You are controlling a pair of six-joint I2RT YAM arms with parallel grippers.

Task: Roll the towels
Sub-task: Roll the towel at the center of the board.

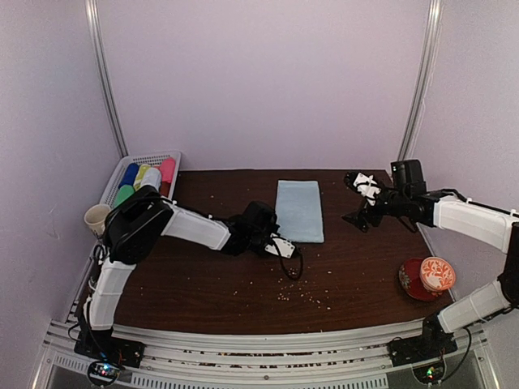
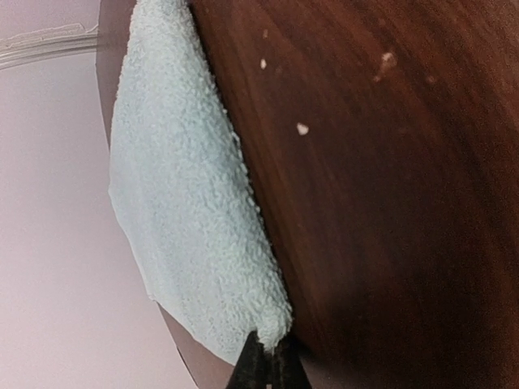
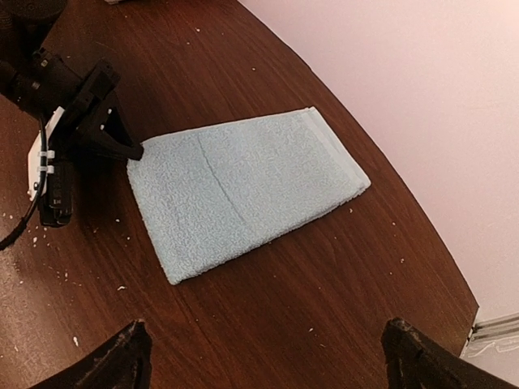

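One pale light-blue towel [image 1: 298, 209] lies flat in the middle of the brown table. It also shows in the left wrist view [image 2: 178, 203] and the right wrist view [image 3: 243, 186]. No second towel is laid out. My left gripper [image 1: 277, 235] is low at the towel's near left corner, and its fingers [image 2: 258, 365] are shut on that corner. The corner is slightly lifted. My right gripper [image 1: 354, 199] hovers open and empty to the right of the towel, its fingertips [image 3: 130, 348] spread wide over bare table.
A white basket [image 1: 154, 156] with coloured rolls stands at the back left, with a paper cup [image 1: 96, 217] beside it. A red dish [image 1: 410, 282] holding a patterned cup sits at the near right. Crumbs [image 1: 300, 296] are scattered on the near table.
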